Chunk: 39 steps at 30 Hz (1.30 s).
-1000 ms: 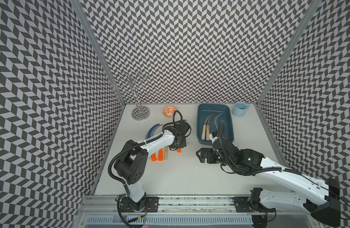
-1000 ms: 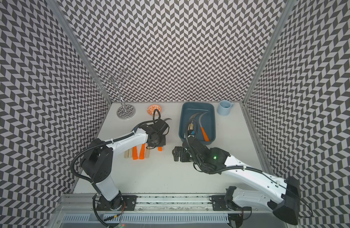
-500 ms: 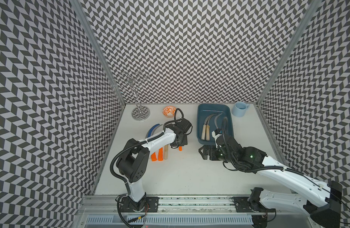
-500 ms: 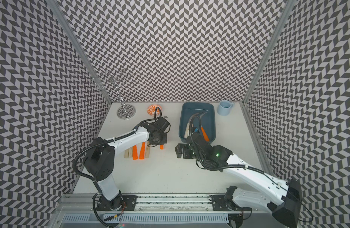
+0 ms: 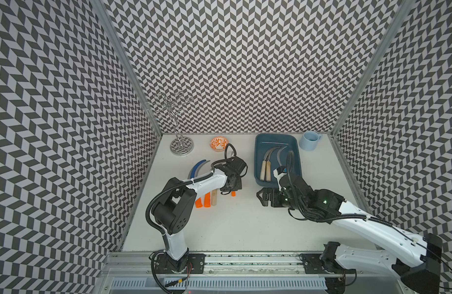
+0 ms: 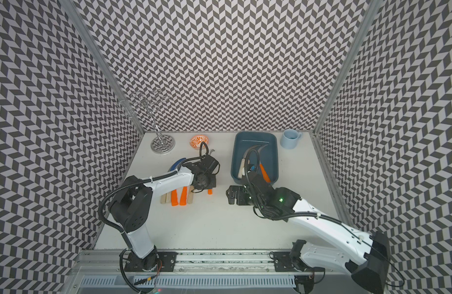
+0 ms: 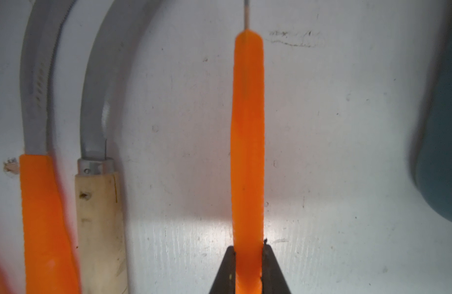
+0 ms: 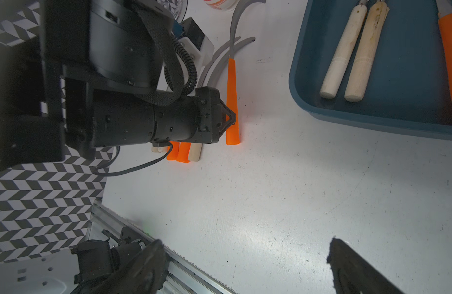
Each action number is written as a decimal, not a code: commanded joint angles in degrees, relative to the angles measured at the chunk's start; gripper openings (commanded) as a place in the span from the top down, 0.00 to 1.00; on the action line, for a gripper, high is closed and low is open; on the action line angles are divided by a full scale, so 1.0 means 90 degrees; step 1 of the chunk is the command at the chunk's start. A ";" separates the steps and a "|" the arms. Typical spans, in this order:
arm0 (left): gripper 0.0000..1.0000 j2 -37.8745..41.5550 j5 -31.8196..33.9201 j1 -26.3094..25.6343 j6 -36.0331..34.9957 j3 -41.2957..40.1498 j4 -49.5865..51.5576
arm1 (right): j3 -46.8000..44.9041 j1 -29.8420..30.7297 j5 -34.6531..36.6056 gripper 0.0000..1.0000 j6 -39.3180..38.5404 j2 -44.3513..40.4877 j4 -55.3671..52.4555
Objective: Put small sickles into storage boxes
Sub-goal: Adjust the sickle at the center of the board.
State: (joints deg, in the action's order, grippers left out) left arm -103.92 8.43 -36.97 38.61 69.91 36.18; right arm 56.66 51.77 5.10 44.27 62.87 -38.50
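Left gripper just squeezed shut on orange-handled sickle. Sickle still low on table, near teal tray. Ready for lift. Tray already holds three sickles. Right gripper wide open, empty.

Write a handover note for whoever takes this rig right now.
Left hand: shut on the handle of an orange sickle.
Right hand: open, empty, by the tray's near end.
Done: three sickles in the tray, a wooden-handled pair and an orange-handled one.
Left: the held one plus five in a row beside it.
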 commanded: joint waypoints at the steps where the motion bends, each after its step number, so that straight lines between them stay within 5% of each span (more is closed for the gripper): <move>1: 0.86 -0.0321 0.0083 0.0055 0.0026 -0.0336 0.0120 | -0.0054 -0.0047 -0.0002 0.00 -0.0047 -0.0189 0.0069; 22: 0.71 -0.0144 0.0234 0.0199 -0.0040 -0.0862 -0.0007 | -0.0172 -0.0068 -0.0074 0.00 -0.0094 -0.0286 0.0057; 27: 0.65 -0.0244 0.0284 0.0202 -0.0062 -0.0787 0.0100 | -0.0183 -0.0068 -0.0070 0.00 -0.0102 -0.0315 0.0049; 34: 0.42 -0.0481 0.0309 0.0175 -0.0101 -0.0425 0.0422 | -0.0219 -0.0072 -0.0108 0.01 -0.0111 -0.0333 0.0125; 39: 0.43 -0.0856 0.0441 0.0148 -0.0013 0.0029 0.0777 | -0.0347 -0.0078 -0.0164 0.00 -0.0114 -0.0307 0.0319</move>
State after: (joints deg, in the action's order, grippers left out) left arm -107.94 10.92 -35.40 37.47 69.34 38.46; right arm 54.35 51.44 4.03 43.55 61.08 -38.37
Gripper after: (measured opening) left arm 0.578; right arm 0.995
